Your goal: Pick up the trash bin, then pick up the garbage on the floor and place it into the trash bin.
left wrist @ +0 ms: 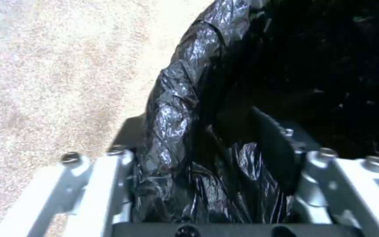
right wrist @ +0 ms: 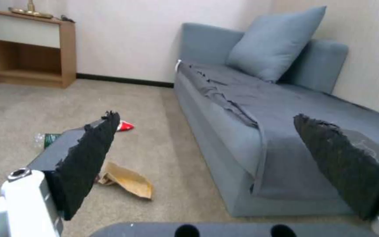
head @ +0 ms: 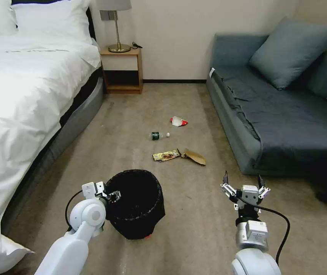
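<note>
The trash bin (head: 140, 214), lined with a crinkly black bag, stands on the carpet in front of me, leaning slightly. My left gripper (head: 111, 196) is closing on its near-left rim; in the left wrist view the rim (left wrist: 176, 98) runs between the two fingers of that gripper (left wrist: 196, 123), one inside and one outside. Beyond the bin lies the garbage: a red-and-white wrapper (head: 178, 122), a small bottle (head: 158, 135), a yellow wrapper (head: 166, 155) and a brown paper scrap (head: 194, 157). My right gripper (head: 243, 181) hangs open and empty to the bin's right, with the paper scrap (right wrist: 128, 179) ahead of it.
A white bed (head: 21, 99) runs along the left and a grey-blue sofa (head: 270, 126) along the right, leaving a carpet aisle between them. A wooden nightstand (head: 123, 70) with a lamp stands against the far wall.
</note>
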Controlling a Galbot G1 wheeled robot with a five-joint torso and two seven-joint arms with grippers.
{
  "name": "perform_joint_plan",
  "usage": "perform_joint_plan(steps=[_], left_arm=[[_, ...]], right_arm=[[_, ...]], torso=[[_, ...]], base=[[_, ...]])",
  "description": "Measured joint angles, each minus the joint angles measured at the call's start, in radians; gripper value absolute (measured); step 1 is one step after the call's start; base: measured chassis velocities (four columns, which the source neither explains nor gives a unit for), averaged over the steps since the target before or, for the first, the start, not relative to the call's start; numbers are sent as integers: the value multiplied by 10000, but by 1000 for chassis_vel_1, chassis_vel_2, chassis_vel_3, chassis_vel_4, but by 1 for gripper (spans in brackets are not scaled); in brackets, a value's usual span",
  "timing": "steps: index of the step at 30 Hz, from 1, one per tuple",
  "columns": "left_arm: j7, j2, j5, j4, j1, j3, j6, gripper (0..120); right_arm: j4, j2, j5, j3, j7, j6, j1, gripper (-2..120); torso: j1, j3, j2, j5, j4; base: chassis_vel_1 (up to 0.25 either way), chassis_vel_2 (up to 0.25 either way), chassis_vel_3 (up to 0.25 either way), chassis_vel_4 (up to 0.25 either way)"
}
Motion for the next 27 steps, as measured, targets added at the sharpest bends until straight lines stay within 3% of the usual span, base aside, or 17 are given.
perform_joint_plan(steps=[7, 12, 18, 24, 27], left_arm=[[1, 18, -93, -44, 66, -30, -1, 30], [4, -50, -300, -221, 274, -296, 13, 6], [39, -81, -354, -429, 415, -469, 65, 3], [221, -142, -188, -1166, 732, -1131, -23, 3], [373, -182, 294, -1707, 921, -1634, -55, 3]], right_arm=[[-132, -13, 224, 4, 23, 275, 33, 100], [-204, -53, 633, -3, 89, 571, 109, 100], [-185, -68, 729, -1, 123, 615, 108, 100], [-61, -108, 1161, -2, 211, 835, 116, 100], [106, -129, 1319, 39, 269, 871, 236, 100]], torso=[[0, 1, 0, -2, 1], [0, 2, -1, -9, -1], [1, 4, -2, -15, -5], [1, 4, -4, -11, -6], [1, 4, -4, -8, -5]], base=[[0, 0, 0, 0], [0, 0, 0, 0], [0, 0, 0, 0], [0, 0, 0, 0], [0, 0, 0, 0]])
